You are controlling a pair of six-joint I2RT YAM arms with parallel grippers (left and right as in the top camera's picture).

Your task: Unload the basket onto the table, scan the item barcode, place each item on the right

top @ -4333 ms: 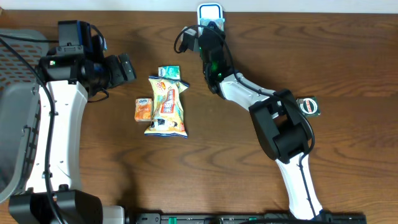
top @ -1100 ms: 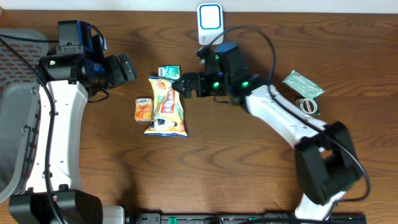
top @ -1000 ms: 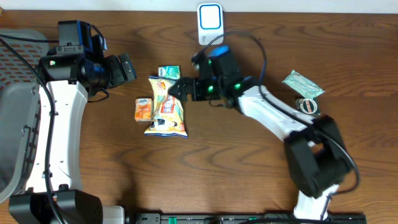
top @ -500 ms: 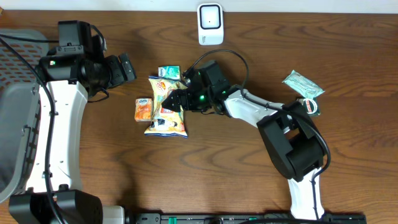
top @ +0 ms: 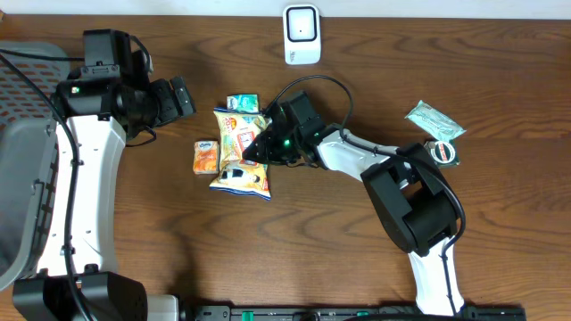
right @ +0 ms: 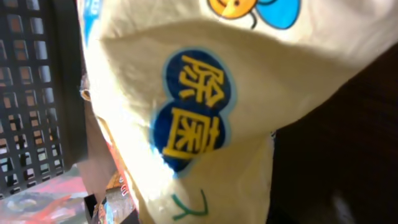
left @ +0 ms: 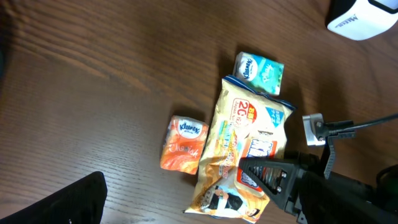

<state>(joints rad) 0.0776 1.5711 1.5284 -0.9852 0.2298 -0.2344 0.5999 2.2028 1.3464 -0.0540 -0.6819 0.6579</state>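
- The wipes pack (top: 230, 134) lies on the table (top: 294, 241) left of centre. The orange tissue pack (top: 206, 156) is just beside its left edge and the green tissue pack (top: 242, 103) is at its far end.
- The right gripper (top: 257, 149) is set on the pack's right edge, about halfway along. Its jaws are still closing on the film: the wrapper is seen buckled against the fingers in the left wrist view, and it fills the right wrist view at very close range.
- An edge hold is judged to suit a soft, flat pack, since only a fold of film can be pinched. A hold near mid-length should keep either end from drooping far once the pack is raised.
- The left gripper (top: 181, 96) is held released and empty, well apart to the left. It is probably parked there so that the path to the scanner stays free.
- The scanner (top: 302, 34) stands at the far edge of the table, well apart from the pack, so a carry across the table is expected.
- The pack's long axis runs from the far side to the near side of the table, slightly slanted. Its blue-trimmed end is pointed toward the green tissue pack, and its near end is kinked to the right.
- The printed face is turned upward and no barcode is seen on it. The code is presumed to be underneath, so the pack is expected to need turning before it is presented.
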